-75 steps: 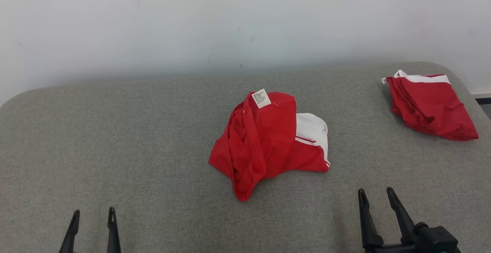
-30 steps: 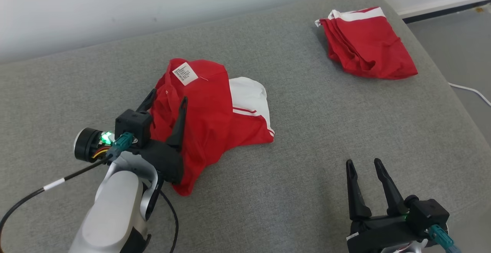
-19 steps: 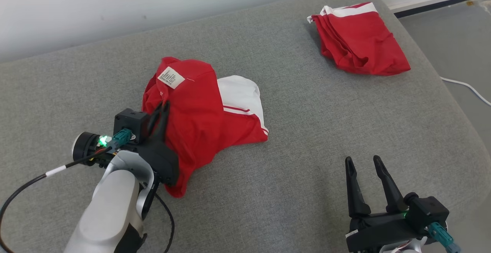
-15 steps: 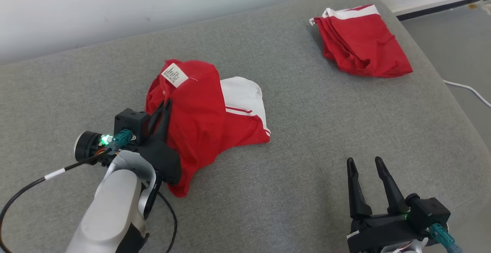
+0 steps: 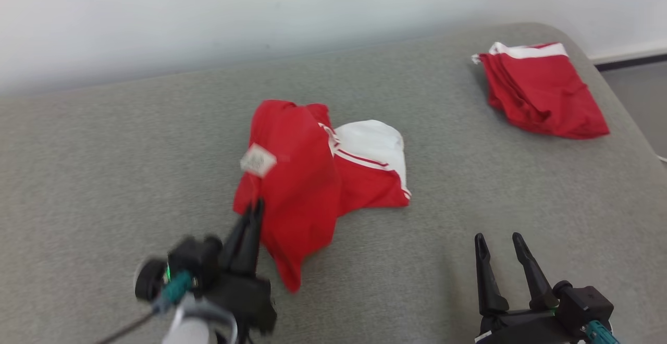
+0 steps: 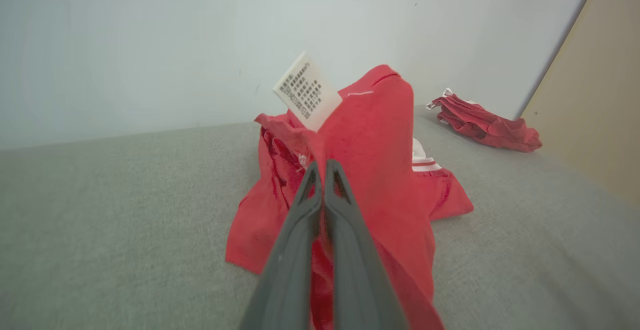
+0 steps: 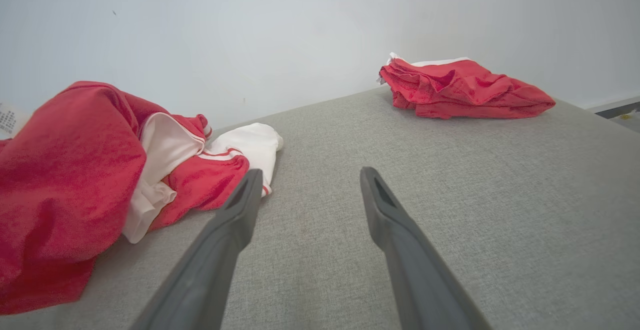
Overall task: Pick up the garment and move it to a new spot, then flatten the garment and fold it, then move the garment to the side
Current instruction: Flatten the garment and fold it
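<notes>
Grey cushion [image 5: 104,177] bears a garment [image 5: 297,177], apparently pinched by left end effector [image 5: 252,209].

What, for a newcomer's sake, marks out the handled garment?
On the grey cushion, look mid-surface. The garment there is heaped, white-labelled and pinched by the left tool; the other garment lies alone at the far right corner.

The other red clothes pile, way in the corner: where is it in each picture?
Head view: the red pile sits upper right, by the grey cushion's far corner.
Left wrist view: right of middle, small, far back.
Right wrist view: upper right, beyond the open right gripper.
Shared landmark: the red-and-white garment pinched by the left gripper, always left of the pile.
</notes>
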Motion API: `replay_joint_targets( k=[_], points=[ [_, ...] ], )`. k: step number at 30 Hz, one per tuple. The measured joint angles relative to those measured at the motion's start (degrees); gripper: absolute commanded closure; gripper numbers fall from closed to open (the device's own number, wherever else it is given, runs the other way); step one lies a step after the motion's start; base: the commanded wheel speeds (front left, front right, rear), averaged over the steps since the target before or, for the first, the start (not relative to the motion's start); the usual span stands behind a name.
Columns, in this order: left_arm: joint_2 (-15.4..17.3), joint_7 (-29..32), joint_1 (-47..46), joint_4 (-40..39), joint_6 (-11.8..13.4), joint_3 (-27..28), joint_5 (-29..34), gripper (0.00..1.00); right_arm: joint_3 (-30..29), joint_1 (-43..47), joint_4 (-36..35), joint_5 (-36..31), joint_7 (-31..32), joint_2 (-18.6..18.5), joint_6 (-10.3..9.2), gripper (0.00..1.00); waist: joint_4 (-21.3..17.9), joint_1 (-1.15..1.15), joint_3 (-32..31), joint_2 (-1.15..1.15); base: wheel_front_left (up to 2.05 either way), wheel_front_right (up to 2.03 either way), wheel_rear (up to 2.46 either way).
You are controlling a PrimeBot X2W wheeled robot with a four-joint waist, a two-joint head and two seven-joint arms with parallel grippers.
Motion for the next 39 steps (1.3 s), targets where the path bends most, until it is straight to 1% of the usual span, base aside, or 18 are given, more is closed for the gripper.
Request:
replay_joint_targets(
  k=[1,4,6,11,14,16,23,27,28,29,30,35,39],
  points=[
    [0.03,0.46,2.47,-1.49,0.07,-0.36,-0.04,1.00,0.07,0.12,0.00,0.00,0.00,0.01,0.01,0.00,0.70,0.00,-0.22,0.00,0.00,0.00,0.00],
    [0.23,0.86,8.68,-5.00,1.49,0.00,-1.31,1.00,0.14,0.21,-0.10,-0.10,0.00,0.02,0.01,0.00,2.70,0.00,-0.74,0.00,0.00,0.00,0.00],
    [1.09,0.88,11.91,-6.33,2.67,0.59,-1.59,1.00,0.26,0.23,-0.18,-0.11,0.00,-0.03,0.01,0.00,3.92,0.00,-0.97,0.00,0.00,0.00,0.00],
    [2.66,-0.51,17.80,-7.32,5.12,4.26,-3.12,1.00,0.62,0.24,-0.14,-0.13,0.00,-0.32,0.01,0.00,6.11,0.00,-1.25,0.00,0.00,0.00,0.00],
    [3.44,-1.25,19.75,-7.10,6.08,6.16,-4.07,1.00,0.68,0.28,-0.04,-0.11,0.00,-0.80,0.00,0.00,6.69,0.00,-1.12,0.00,0.00,0.00,0.00],
    [2.91,-1.71,20.59,-7.04,6.25,7.50,-5.73,1.00,0.62,0.30,0.03,-0.07,0.00,-1.01,0.00,0.00,6.90,0.00,-0.97,0.00,0.00,0.00,0.00],
    [2.83,-2.68,22.47,-5.37,7.88,9.95,-5.57,1.00,0.56,0.31,0.58,0.00,0.00,-1.31,0.00,0.00,7.56,0.00,-1.17,0.00,0.00,0.00,0.00],
    [2.60,-2.91,22.59,-4.50,7.50,10.53,-5.57,1.00,0.57,0.45,0.79,0.00,0.00,-1.37,0.00,0.00,8.19,0.00,-1.66,0.00,0.00,0.00,0.00],
    [2.49,-2.92,22.62,-4.38,7.44,10.76,-5.57,0.69,0.67,0.60,0.91,0.02,0.00,-1.37,0.01,0.00,8.34,0.00,-1.88,0.00,0.00,0.00,0.00],
    [2.24,-2.98,22.63,-4.67,7.15,11.09,-5.60,0.03,0.70,0.70,1.02,0.12,0.00,-1.35,0.00,0.00,8.48,0.00,-2.09,0.00,0.00,0.00,0.00],
    [1.85,-2.98,22.62,-5.24,7.08,11.47,-5.75,0.00,0.60,0.87,1.13,0.30,0.00,-1.33,0.00,0.00,8.64,0.00,-2.32,0.00,0.00,0.00,0.00],
    [0.76,-3.15,22.70,-9.99,6.94,14.40,-4.79,0.00,0.34,1.48,1.40,0.53,0.00,-1.36,0.01,0.00,9.45,0.00,-3.30,0.00,0.00,0.00,0.00],
    [0.02,-3.15,23.74,-13.46,6.50,17.29,-2.26,0.00,0.42,1.86,1.65,0.60,0.00,-1.38,0.00,0.00,10.25,0.00,-4.41,0.00,0.00,0.00,0.00]
  ],
)
